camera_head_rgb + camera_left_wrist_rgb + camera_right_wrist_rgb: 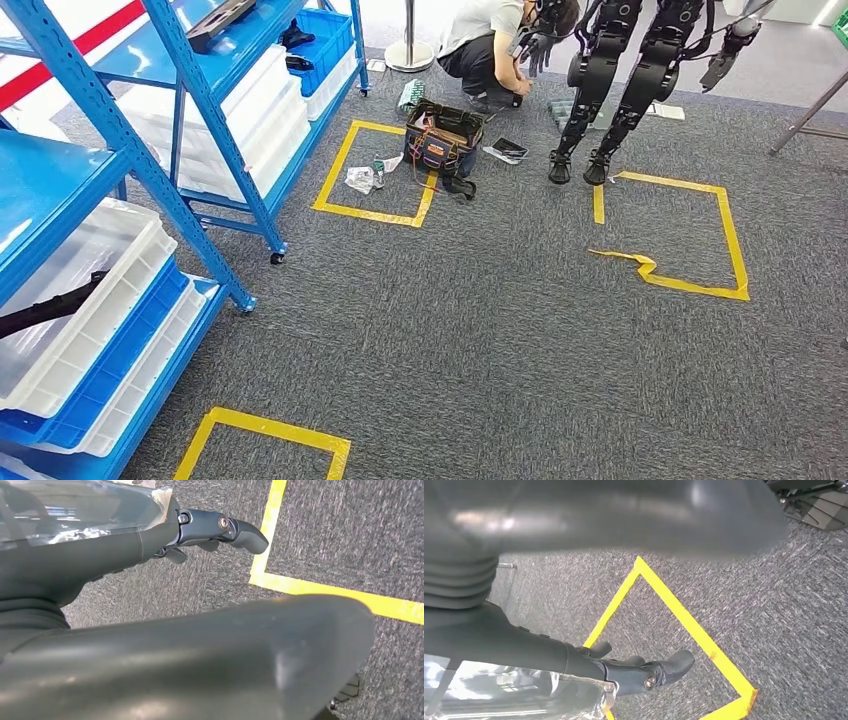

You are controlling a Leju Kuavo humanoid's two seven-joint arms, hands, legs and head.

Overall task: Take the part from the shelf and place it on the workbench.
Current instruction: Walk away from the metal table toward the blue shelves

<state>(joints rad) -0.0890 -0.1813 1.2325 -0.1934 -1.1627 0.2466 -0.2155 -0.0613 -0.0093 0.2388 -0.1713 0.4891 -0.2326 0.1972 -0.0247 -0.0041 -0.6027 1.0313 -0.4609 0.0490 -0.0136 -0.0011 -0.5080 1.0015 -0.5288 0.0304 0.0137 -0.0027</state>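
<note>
While both arms hang, left hand (pixel 200 530) and right hand (pixel 624 672) stretch smooth fingers straight, grasping nothing. Slim dark part (pixel 50 305) lies across a white plastic bin (pixel 110 290) on the blue shelf (pixel 130 165). Nubby grey carpet (pixel 500 330) runs open to a crouching person (pixel 490 40).

A near shelf (pixel 60 190) stands at the left with stacked bins (pixel 95 300) under its top deck; a second shelf (pixel 250 60) stands behind it. Right of that shelf, a floor square (pixel 375 172) holds a tool bag (pixel 442 140) on its right edge. Behind the bag crouches a person (pixel 495 45), with another robot's legs (pixel 610 90) just to the right.
</note>
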